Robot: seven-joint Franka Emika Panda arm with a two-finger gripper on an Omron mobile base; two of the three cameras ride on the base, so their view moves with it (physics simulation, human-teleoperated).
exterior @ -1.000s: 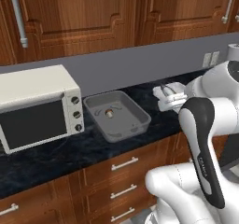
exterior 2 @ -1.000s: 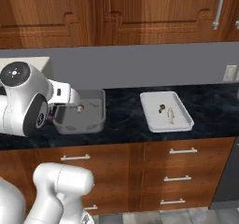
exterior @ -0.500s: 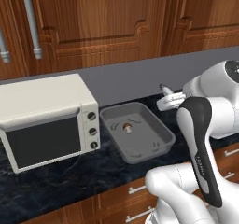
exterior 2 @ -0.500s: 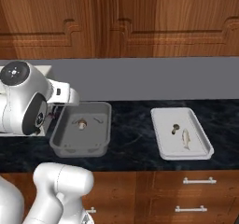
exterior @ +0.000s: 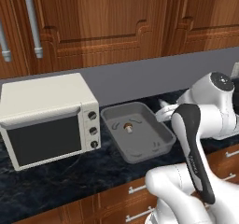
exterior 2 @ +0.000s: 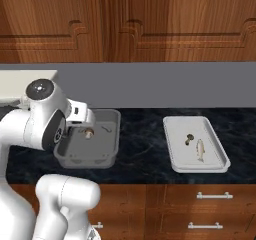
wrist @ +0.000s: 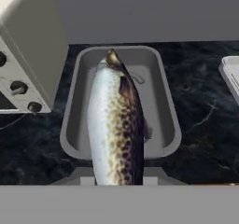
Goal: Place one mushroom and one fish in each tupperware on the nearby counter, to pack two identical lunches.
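Above the grey tub [wrist: 164, 106], claw [wrist: 116, 183] clamped on a spotted fish [wrist: 114, 125].

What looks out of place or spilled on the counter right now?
Nothing stands out. The grey tub holds a mushroom, the white tray a mushroom and fish, and the tool holds a fish above the tub.

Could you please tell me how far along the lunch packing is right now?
Done: the shallow off-white tray holds a small mushroom and a pale fish; the deeper grey tub holds a mushroom. In hand: the tool grips a spotted dark fish above that tub. Left: releasing it inside.
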